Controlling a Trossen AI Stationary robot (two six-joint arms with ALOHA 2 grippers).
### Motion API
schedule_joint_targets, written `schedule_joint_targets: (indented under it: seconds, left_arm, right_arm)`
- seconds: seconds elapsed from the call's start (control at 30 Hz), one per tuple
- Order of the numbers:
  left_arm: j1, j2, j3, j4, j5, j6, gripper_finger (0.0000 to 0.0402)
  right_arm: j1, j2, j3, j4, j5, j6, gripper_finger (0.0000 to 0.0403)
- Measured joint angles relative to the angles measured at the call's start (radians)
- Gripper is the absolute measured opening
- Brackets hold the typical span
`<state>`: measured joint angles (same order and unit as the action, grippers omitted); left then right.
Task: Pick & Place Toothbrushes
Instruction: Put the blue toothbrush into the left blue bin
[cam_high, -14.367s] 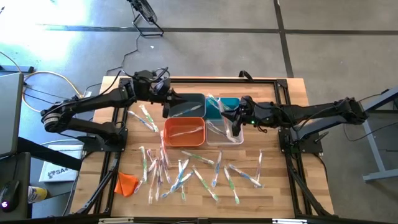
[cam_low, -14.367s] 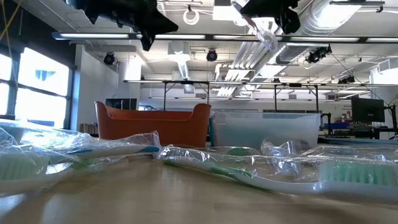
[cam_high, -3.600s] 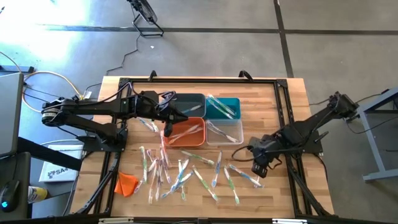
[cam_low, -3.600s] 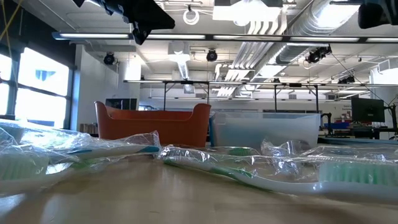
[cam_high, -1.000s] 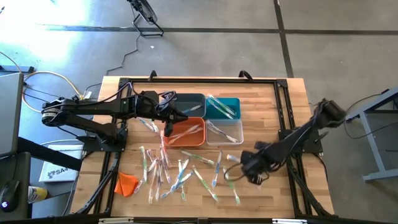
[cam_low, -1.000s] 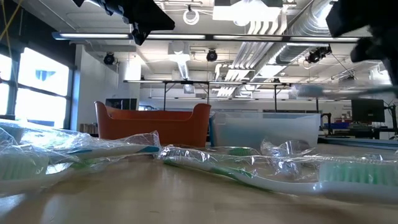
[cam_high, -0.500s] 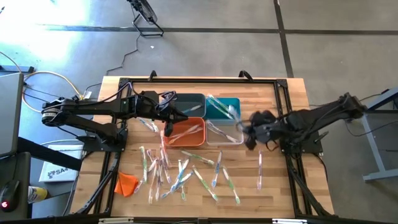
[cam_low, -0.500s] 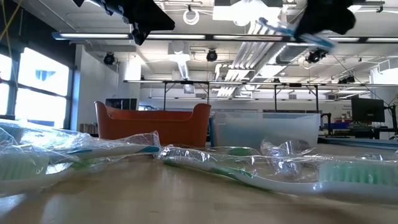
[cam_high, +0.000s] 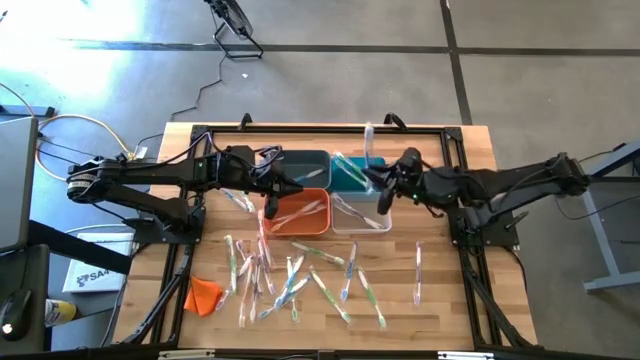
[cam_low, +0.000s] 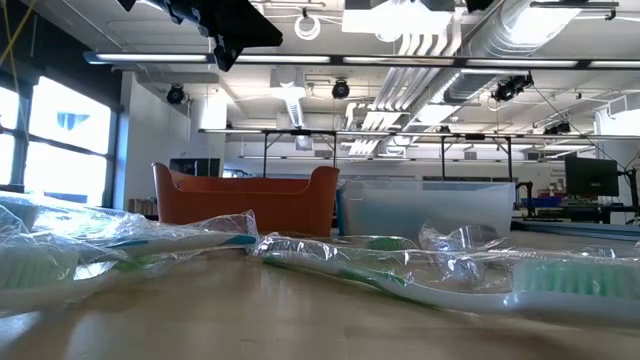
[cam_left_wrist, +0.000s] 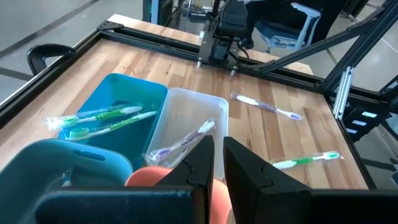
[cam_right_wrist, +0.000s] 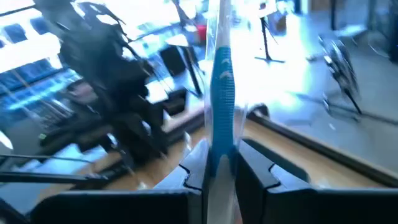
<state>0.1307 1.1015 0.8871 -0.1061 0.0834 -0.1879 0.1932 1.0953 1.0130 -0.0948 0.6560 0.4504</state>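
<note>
Right gripper (cam_right_wrist: 214, 168) clamped on a blue-handled toothbrush (cam_right_wrist: 222, 81), plain only in its wrist view, now over the teal bin (cam_high: 362, 170) instead of low above the bench (cam_high: 450, 300); left gripper (cam_high: 292, 189) closed, empty.

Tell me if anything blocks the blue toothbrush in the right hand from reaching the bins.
Nothing visible does. The right hand holds the blue toothbrush high above the teal bin and clear bin, whose tops are open.
</note>
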Motion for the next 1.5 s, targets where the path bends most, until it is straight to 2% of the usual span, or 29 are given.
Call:
schedule_joint_targets:
  seconds: [0.13, 0.63, 0.8, 1.17, 1.3, 1.5]
  left_arm:
    - [0.0, 0.0, 0.0, -0.001, 0.001, 0.0, 0.0032]
    - [0.0, 0.0, 0.0, 0.011, 0.0, -0.004, 0.0032]
    - [0.0, 0.033, -0.001, 0.104, -0.019, -0.084, 0.0032]
    - [0.0, 0.055, -0.001, 0.225, -0.02, -0.071, 0.0035]
    - [0.0, 0.055, -0.001, 0.284, -0.023, -0.073, 0.0055]
    - [0.0, 0.055, -0.001, 0.314, -0.023, -0.101, 0.0123]
  right_arm:
    - [0.0, 0.005, 0.0, 0.055, -0.001, -0.036, 0.0039]
    - [0.0, 0.006, 0.0, 0.062, 0.007, -0.01, 0.0039]
    - [-0.013, 0.006, 0.0, 0.062, 0.002, -0.009, 0.004]
    - [-0.019, 0.025, 0.0, 0.068, -0.007, -0.01, 0.0039]
    - [-0.019, 0.038, 0.0, 0.07, -0.009, -0.01, 0.0039]
    - [-0.019, 0.065, 0.0, 0.076, -0.011, -0.011, 0.0039]
